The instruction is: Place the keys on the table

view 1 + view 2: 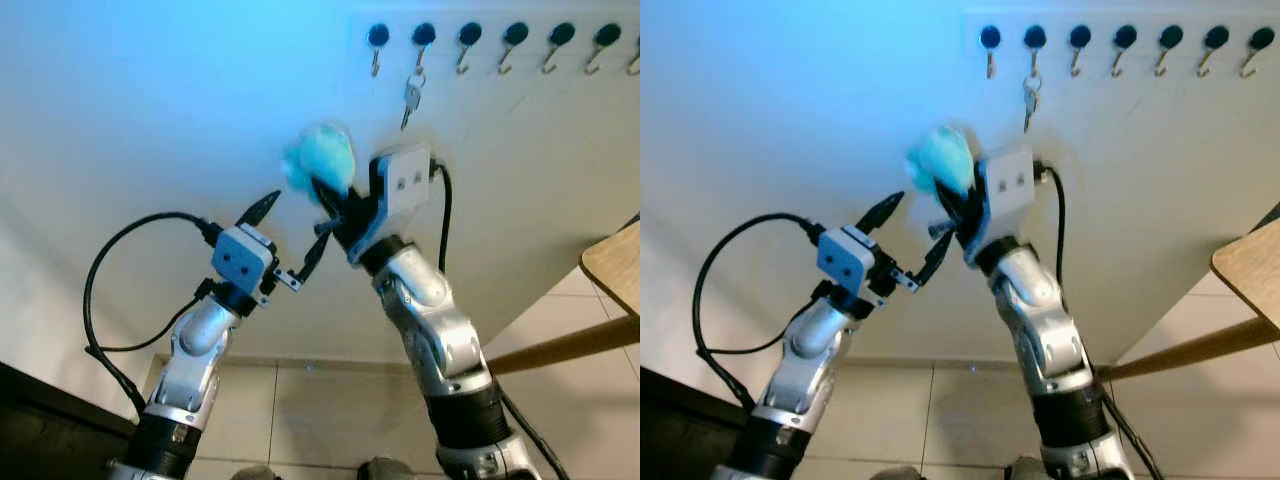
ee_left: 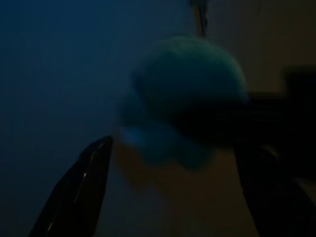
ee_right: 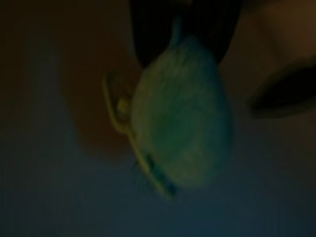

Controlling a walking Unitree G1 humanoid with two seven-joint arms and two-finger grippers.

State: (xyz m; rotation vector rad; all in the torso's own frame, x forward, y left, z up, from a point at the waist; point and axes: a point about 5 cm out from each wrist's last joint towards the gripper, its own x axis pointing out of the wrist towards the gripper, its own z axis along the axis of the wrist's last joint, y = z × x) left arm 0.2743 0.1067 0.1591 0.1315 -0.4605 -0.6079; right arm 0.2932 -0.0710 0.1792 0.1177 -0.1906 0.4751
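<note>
A fluffy teal pom-pom (image 1: 322, 160) with a key (image 3: 157, 174) and ring hanging beside it is the key bunch. My right gripper (image 1: 337, 203) is shut on the pom-pom's lower part, holding it up in front of the white wall just below the hook rack (image 1: 500, 38). In the right wrist view the pom-pom (image 3: 182, 118) sits between the two black fingers. My left gripper (image 1: 293, 228) is open, just left of and below the pom-pom, apart from it. The left wrist view shows the pom-pom (image 2: 190, 94) beyond its spread fingers (image 2: 79, 197).
A single silver key (image 1: 410, 98) hangs from the second hook of the rack. A wooden table (image 1: 615, 265) juts in at the right edge, with a slanted leg (image 1: 560, 350) below it. A dark cabinet (image 1: 40, 430) stands at the lower left. Tiled floor lies below.
</note>
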